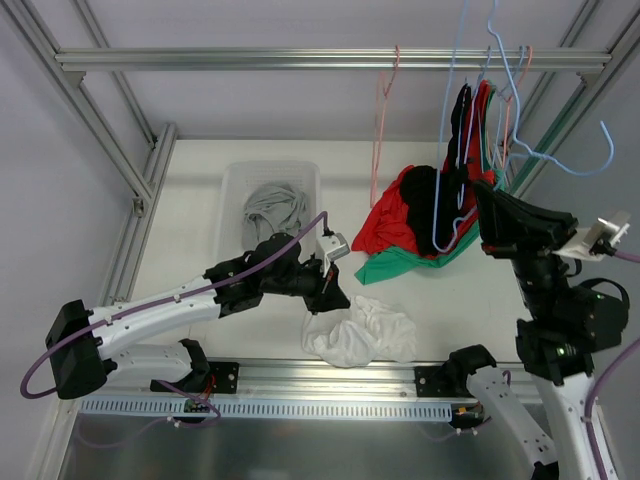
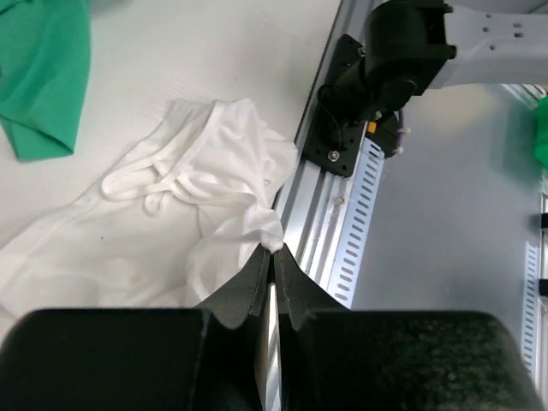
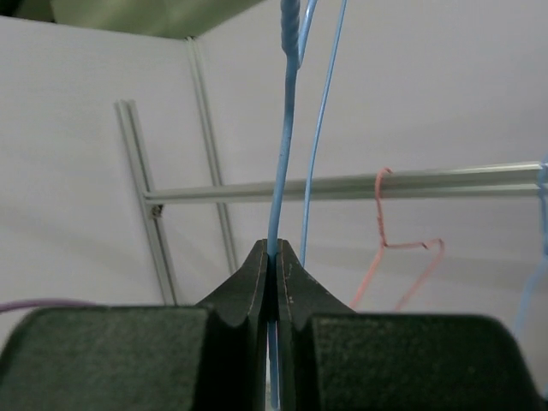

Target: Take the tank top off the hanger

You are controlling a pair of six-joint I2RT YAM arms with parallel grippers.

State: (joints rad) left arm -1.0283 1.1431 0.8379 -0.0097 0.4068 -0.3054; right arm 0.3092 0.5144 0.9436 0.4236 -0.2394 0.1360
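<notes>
Left wrist shows left gripper [image 2: 272,255] pinching white tank top [image 2: 229,147]; right gripper [image 3: 274,253] clamps blue hanger [image 3: 282,128].

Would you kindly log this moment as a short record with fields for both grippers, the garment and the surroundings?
left gripper: shut on an edge of the white tank top
right gripper: shut on the blue hanger wire
white tank top: crumpled on the table, apart from the hanger
bin: holds a grey garment
pink hanger: hanging from the top rail
</notes>
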